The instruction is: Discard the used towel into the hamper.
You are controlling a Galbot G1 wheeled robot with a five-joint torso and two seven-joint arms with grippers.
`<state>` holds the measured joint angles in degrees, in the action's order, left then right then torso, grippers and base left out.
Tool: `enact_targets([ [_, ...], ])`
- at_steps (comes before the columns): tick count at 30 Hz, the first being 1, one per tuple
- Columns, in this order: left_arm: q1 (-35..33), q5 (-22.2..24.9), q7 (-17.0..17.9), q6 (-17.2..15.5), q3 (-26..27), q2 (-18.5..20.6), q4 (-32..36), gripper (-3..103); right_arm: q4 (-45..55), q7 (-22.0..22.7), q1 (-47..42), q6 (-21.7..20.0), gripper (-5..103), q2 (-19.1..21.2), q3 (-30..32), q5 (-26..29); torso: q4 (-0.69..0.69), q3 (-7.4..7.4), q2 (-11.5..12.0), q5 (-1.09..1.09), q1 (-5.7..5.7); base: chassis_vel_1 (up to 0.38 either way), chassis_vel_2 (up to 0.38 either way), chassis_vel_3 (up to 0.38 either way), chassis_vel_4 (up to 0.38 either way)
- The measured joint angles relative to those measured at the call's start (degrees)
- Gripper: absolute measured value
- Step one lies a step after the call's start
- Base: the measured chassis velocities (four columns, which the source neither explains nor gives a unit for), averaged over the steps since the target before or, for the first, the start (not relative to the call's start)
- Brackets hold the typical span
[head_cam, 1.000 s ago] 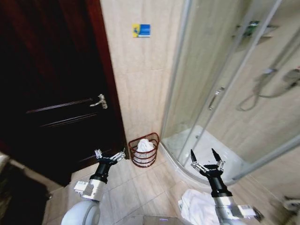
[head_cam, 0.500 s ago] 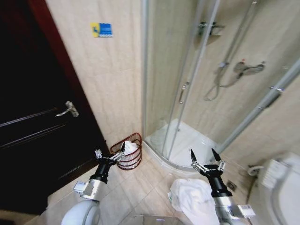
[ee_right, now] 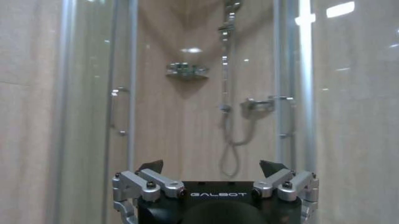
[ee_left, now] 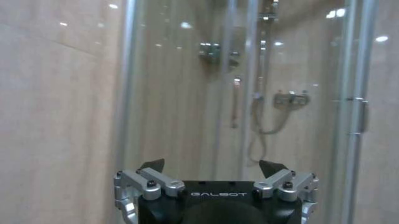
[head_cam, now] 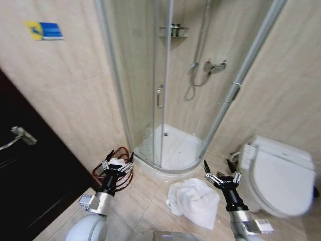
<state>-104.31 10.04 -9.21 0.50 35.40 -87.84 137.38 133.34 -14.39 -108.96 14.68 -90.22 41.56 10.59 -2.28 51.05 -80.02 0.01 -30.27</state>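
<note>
A crumpled white towel (head_cam: 193, 200) lies on the tiled floor in front of the shower, just left of my right gripper (head_cam: 221, 165), which is open and held above the floor. The hamper (head_cam: 114, 174), a dark reddish wire basket with white cloth inside, stands against the wall by the shower's left edge. My left gripper (head_cam: 120, 156) hangs open in front of the hamper and hides part of it. Both wrist views show open fingers, the left gripper (ee_left: 212, 164) and the right gripper (ee_right: 212, 164), facing the shower glass.
A curved glass shower enclosure (head_cam: 165, 90) with a white tray fills the middle. A white toilet (head_cam: 278, 175) stands at the right, close to my right arm. A dark wooden door (head_cam: 25, 165) with a metal handle is at the left.
The whole view has swung right: the door slid off to the left, the shower came to the middle and the toilet came into view. Both arms keep their pose, grippers open.
</note>
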Motion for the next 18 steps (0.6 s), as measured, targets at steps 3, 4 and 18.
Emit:
enact_targets([
  [3,0.00,0.00,0.00,0.00,0.00,0.00,0.00,99,0.00,0.00,0.00,0.00,100,0.00,0.00,0.00,0.01,-0.04,0.09,0.00,0.03,-0.134,-0.126,-0.134,-0.150],
  [4,0.00,0.00,0.00,0.00,0.00,0.00,0.00,99,0.00,0.00,0.00,0.00,100,0.00,0.01,0.00,0.01,-0.09,0.21,-0.01,0.09,-0.156,-0.132,-0.117,-0.144],
  [18,0.00,0.00,0.00,0.00,-0.01,0.00,0.00,99,0.01,0.00,0.00,0.00,100,0.00,0.01,0.00,0.02,-0.62,1.27,0.00,0.64,-0.101,-0.106,-0.104,-0.102],
])
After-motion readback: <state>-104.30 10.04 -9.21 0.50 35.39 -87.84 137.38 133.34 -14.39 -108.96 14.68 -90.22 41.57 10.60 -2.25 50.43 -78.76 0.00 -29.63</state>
